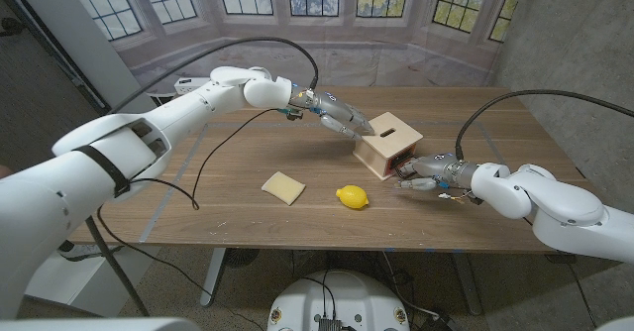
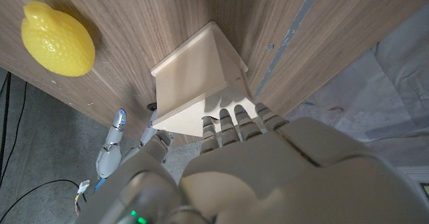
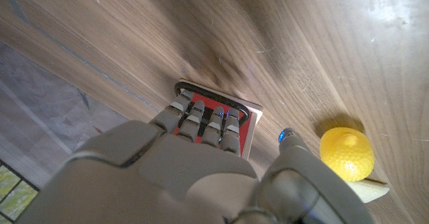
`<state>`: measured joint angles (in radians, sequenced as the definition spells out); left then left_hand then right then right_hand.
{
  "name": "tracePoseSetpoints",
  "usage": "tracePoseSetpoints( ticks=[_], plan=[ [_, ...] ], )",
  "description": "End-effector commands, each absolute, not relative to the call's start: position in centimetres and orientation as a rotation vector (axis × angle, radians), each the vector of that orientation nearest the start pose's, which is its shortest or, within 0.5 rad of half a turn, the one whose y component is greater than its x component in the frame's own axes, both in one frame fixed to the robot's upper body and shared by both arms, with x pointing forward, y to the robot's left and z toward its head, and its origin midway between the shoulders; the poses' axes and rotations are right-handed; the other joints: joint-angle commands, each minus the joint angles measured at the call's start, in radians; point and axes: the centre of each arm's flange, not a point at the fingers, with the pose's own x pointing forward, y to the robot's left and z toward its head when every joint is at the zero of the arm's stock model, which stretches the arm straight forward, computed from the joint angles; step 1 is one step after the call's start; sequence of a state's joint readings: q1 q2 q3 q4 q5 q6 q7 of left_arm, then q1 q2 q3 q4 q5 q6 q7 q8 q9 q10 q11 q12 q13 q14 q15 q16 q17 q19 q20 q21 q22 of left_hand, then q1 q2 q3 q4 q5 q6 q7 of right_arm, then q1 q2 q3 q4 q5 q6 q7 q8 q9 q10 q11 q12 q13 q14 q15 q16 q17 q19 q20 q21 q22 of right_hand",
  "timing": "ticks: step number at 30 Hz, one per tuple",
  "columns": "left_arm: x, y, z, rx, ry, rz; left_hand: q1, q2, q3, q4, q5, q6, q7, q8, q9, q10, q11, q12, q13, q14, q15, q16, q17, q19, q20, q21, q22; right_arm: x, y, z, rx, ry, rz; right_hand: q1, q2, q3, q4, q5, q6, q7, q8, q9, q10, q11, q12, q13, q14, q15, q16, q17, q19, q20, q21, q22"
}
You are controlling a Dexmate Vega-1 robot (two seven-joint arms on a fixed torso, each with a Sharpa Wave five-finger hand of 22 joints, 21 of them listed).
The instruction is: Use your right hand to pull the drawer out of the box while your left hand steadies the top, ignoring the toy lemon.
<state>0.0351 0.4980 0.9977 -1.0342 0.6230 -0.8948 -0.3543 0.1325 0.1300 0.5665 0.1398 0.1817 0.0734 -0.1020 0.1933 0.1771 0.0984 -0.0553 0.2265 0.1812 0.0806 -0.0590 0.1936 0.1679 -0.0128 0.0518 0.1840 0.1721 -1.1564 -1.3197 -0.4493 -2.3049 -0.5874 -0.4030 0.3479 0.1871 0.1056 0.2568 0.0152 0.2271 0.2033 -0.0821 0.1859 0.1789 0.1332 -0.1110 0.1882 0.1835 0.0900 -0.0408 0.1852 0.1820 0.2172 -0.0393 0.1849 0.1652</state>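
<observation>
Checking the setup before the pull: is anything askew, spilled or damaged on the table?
Nothing stands out. The box sits upright with the left hand at its top and the right hand at its front; the toy lemon lies apart, intact.

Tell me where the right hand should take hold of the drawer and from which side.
Grip the dark metal handle on the drawer's red front, coming from the box's near right face, where the right hand already sits. Its fingers reach to that bar in the right wrist view; hooking it likely gives a straight pull. The left hand is at the box's top.
</observation>
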Motion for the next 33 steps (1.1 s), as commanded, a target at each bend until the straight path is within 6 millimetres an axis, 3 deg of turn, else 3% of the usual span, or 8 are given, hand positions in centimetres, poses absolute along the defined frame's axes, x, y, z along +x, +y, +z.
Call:
tracePoseSetpoints(
  ticks=[1,33],
  plan=[
    [61.48,7.87,10.59,1.968,-1.054,-0.889,-0.009,0.000,0.000,0.008,0.008,0.003,-0.005,0.002,0.002,0.010,-0.005,0.005,0.004,0.010,-0.002,-0.001,0.001,-0.005,-0.001,0.003,0.002,48.11,-25.86,-6.03,-1.868,-0.263,0.281,-0.010,-0.003,0.003,-0.003,0.005,-0.002,-0.002,0.001,0.002,-0.003,0.003,0.001,0.002,-0.002,-0.073,0.004,0.000,0.001,-0.013,0.003,0.003],
    [61.34,8.21,10.28,1.958,-1.049,-0.889,-0.026,-0.002,-0.002,0.011,0.010,0.004,-0.006,-0.003,0.002,0.014,-0.005,-0.002,0.004,0.020,-0.001,-0.007,0.001,-0.004,-0.004,0.006,0.002,48.14,-26.10,-6.47,-1.894,-0.222,0.308,-0.017,-0.004,0.004,-0.003,0.005,-0.010,-0.002,-0.001,0.002,-0.010,0.002,0.001,0.002,-0.006,-0.067,0.003,0.001,-0.002,-0.013,0.002,0.003]
  ],
)
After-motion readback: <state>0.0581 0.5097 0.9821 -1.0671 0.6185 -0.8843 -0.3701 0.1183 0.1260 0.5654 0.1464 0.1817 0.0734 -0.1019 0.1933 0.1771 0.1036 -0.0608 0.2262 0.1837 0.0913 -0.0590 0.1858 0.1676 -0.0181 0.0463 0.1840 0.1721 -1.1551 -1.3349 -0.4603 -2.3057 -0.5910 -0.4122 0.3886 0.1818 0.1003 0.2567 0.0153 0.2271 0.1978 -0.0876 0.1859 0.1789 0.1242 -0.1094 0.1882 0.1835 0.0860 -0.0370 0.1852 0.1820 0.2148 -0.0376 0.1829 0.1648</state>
